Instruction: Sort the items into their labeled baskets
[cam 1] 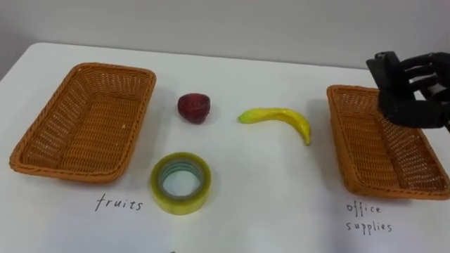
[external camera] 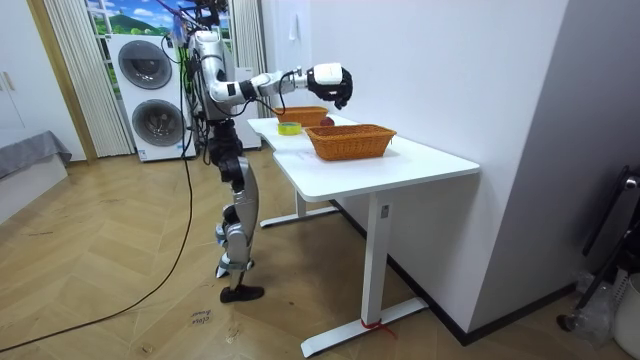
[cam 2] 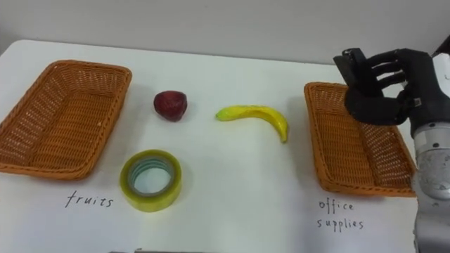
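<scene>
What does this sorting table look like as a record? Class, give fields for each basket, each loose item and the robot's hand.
left basket: empty, at left of table
right basket: empty, at right of table
red fruit: on table, between baskets
banana: on table, right of red fruit
tape roll: flat on table, nearer than red fruit
right hand: holding a black item, above right basket's far end

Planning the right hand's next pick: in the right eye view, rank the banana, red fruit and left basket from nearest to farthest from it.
1. Banana, centre, nearest the right hand.
2. Red fruit, farther left.
3. Left basket, far left.
</scene>
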{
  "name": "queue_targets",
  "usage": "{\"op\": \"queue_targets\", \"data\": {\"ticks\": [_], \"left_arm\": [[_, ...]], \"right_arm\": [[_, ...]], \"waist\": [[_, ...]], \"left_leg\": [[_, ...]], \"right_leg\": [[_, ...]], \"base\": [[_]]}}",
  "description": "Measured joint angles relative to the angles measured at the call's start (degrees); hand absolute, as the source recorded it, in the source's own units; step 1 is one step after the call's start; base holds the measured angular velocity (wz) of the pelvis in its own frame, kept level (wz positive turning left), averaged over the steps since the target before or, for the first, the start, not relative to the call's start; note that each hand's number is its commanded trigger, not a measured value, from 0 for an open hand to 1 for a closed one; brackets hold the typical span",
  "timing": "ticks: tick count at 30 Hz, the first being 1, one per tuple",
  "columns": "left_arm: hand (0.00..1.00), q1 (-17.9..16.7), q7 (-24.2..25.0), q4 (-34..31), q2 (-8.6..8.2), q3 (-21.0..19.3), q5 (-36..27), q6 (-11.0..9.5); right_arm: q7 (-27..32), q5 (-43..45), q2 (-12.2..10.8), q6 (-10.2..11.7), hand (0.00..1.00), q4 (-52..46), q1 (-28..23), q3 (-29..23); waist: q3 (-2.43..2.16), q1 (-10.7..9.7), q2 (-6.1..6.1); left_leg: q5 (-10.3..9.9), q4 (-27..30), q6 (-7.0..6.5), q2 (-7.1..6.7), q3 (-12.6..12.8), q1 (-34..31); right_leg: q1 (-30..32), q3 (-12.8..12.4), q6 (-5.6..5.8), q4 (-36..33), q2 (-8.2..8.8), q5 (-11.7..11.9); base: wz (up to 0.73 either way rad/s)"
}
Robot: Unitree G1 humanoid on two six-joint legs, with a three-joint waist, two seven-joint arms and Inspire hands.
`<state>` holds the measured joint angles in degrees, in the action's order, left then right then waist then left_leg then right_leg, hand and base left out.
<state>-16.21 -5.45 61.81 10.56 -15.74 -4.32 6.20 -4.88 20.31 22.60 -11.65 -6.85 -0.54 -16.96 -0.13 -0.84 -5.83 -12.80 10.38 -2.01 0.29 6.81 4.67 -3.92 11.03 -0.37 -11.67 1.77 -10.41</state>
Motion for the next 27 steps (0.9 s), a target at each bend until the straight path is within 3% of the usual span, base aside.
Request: {"op": "queue_targets", "data": {"ticks": [1,2,3,27], "left_arm": [[0.0,0.02,0.0,0.0,0.04,0.0,0.0,0.23],[0.0,0.02,0.0,0.0,0.04,0.0,-0.01,0.49],[0.0,0.03,0.0,0.0,0.05,0.0,0.0,0.68],[0.0,-0.26,-0.01,0.09,0.33,0.01,0.09,1.43]], "right_arm": [[-0.28,0.22,0.0,-0.38,0.38,0.0,-0.81,0.0],[-0.43,0.42,-0.01,-0.86,0.23,0.03,-1.51,0.01],[-0.51,0.46,-0.01,-1.0,0.0,0.13,-1.81,-0.01],[-1.56,2.55,-0.03,-2.18,0.0,2.23,-2.49,-0.02]], "waist": [[-0.01,-0.09,-0.04],[-0.01,-0.13,-0.05],[-0.01,-0.18,-0.05],[0.03,-0.25,-0.64]], "left_leg": [[0.0,0.0,0.0,0.0,0.16,0.01],[0.0,-0.05,0.0,0.01,0.33,0.01],[0.0,-0.08,0.0,0.02,0.39,0.02],[0.0,-0.45,-0.01,0.0,0.72,0.18]], "right_leg": [[0.07,0.0,0.0,-0.01,0.03,0.0],[0.15,-0.06,0.0,0.0,0.0,0.0],[0.19,-0.08,0.0,0.0,0.0,0.0],[0.22,-0.87,0.0,0.01,-0.28,0.0]], "base": [[-0.04],[-0.05],[-0.06],[-0.01]]}}
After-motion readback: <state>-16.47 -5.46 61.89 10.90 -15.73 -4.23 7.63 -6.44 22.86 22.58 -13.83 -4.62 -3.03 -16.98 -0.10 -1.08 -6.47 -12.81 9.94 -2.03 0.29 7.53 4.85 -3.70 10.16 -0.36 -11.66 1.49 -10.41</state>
